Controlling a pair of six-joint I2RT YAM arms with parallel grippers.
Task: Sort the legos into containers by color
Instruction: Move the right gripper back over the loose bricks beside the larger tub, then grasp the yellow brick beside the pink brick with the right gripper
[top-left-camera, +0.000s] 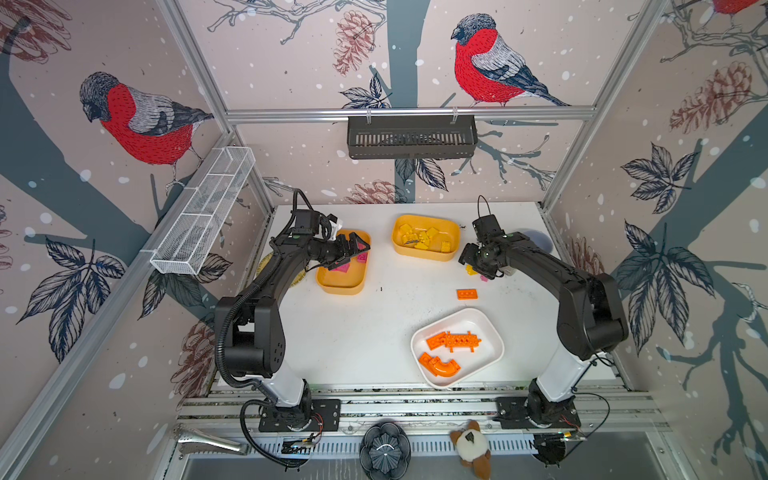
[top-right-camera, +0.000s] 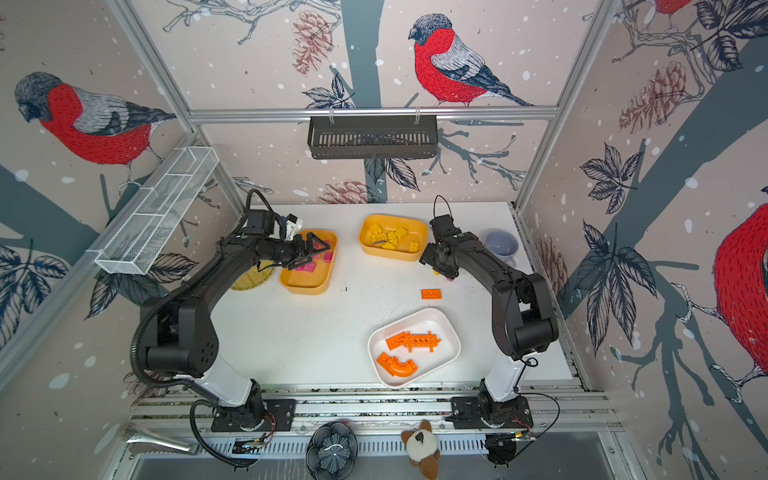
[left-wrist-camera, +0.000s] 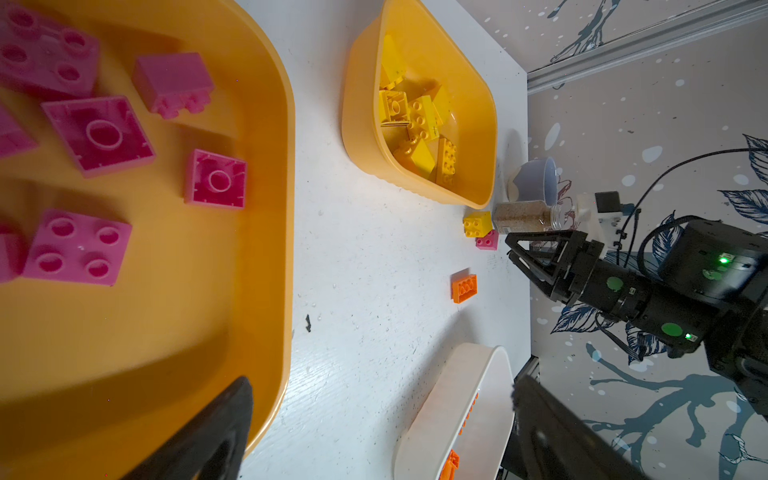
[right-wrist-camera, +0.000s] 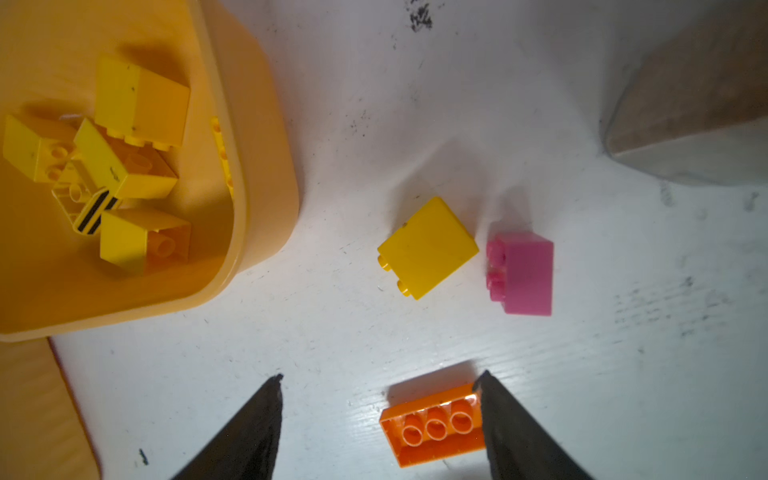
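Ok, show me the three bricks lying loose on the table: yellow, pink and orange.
yellow brick (right-wrist-camera: 428, 247), right wrist view, middle of its smooth flat face.
pink brick (right-wrist-camera: 528, 276), right wrist view, middle of its smooth face.
orange brick (right-wrist-camera: 436, 428), right wrist view, the middle of its three rings.

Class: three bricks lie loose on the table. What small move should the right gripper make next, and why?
Probably lower the right gripper onto the yellow or the pink brick: its jaws stand open, the right wrist view shows both beyond its fingertips, and the two yellow tubs already hold other yellow and pink pieces.
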